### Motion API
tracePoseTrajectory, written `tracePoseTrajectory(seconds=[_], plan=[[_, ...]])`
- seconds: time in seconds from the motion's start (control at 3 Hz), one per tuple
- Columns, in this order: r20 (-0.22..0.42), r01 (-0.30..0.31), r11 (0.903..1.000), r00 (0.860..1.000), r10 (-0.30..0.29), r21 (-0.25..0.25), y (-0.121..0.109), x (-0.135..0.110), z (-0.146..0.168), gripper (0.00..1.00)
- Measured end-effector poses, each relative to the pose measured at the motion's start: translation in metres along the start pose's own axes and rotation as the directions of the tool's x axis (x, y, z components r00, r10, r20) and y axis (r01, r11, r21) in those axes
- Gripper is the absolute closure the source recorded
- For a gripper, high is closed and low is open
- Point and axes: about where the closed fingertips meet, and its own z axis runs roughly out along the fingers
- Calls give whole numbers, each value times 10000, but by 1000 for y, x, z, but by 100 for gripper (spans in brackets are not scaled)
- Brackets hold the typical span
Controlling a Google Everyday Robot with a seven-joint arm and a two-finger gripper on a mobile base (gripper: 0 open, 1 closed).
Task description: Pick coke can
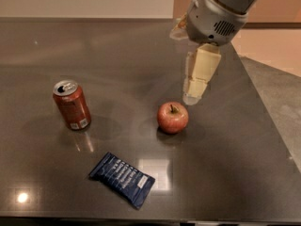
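The coke can [71, 104] stands upright on the dark table at the left, red-orange with a silver top and a white label patch near its base. My gripper [194, 97] hangs from the grey arm at the upper right, its cream fingers pointing down. It hovers just above and to the right of the red apple [172, 117], far to the right of the can. Nothing shows between the fingers.
A flat dark blue snack wrapper [122, 179] lies near the table's front edge, below and between can and apple. The dark glossy table [117, 55] ends at an angled right edge, with grey floor beyond.
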Motion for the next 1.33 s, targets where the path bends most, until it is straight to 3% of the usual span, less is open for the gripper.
tracePoseTrajectory(seconds=[0.33,1.33], plan=[[554,253,9989,9982,-230,-397,-4,-34,21,0],[1962,559,9952,9798,-393,-800,-8,-125,75,0]])
